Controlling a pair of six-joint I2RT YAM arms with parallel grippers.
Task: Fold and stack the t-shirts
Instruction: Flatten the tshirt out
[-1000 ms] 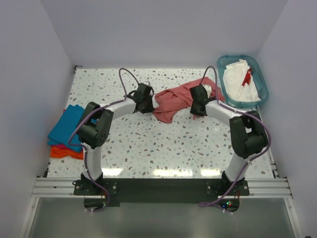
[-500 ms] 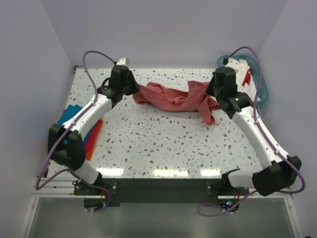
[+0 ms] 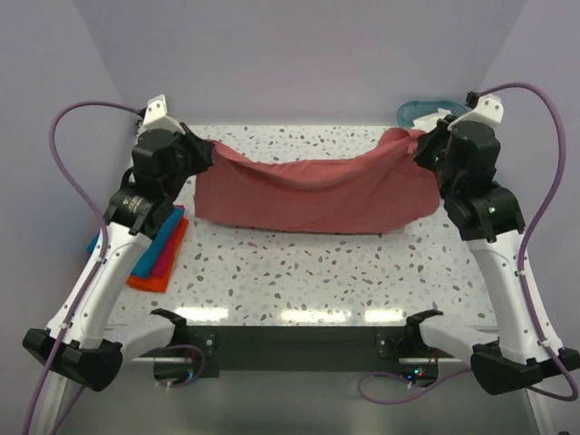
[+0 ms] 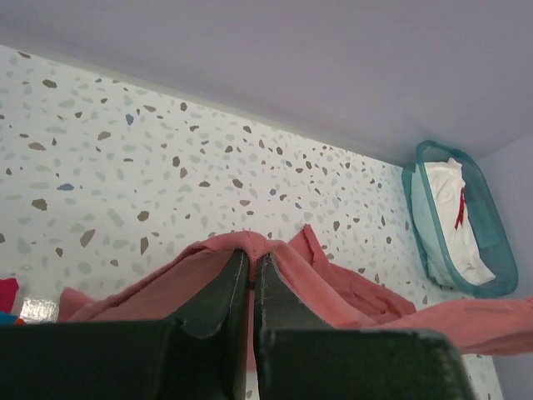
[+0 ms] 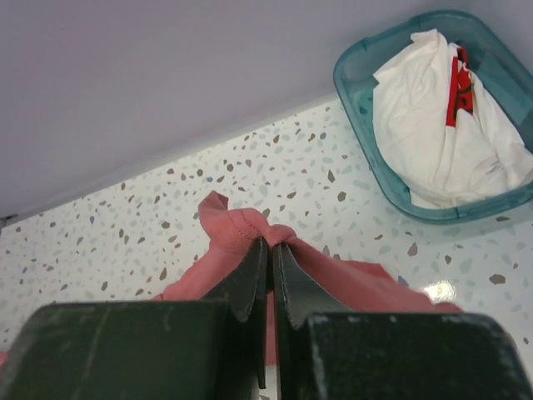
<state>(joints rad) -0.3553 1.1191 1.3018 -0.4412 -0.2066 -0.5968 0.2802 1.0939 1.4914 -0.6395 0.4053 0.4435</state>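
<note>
The large salmon-red t-shirt hangs spread in the air between my two grippers, its lower edge near the table. My left gripper is shut on its left top corner. My right gripper is shut on its right top corner. A stack of folded shirts, teal, pink and orange, lies at the table's left edge, partly hidden by my left arm. A white shirt with a red mark lies in the teal basket.
The teal basket stands at the back right corner, mostly hidden behind my right arm in the top view. The speckled table runs in front of the hanging shirt. Pale lavender walls close the back and sides.
Both arms have risen and moved apart. The salmon-red shirt went from a bunched heap on the table to a sheet stretched and lifted between the grippers.
</note>
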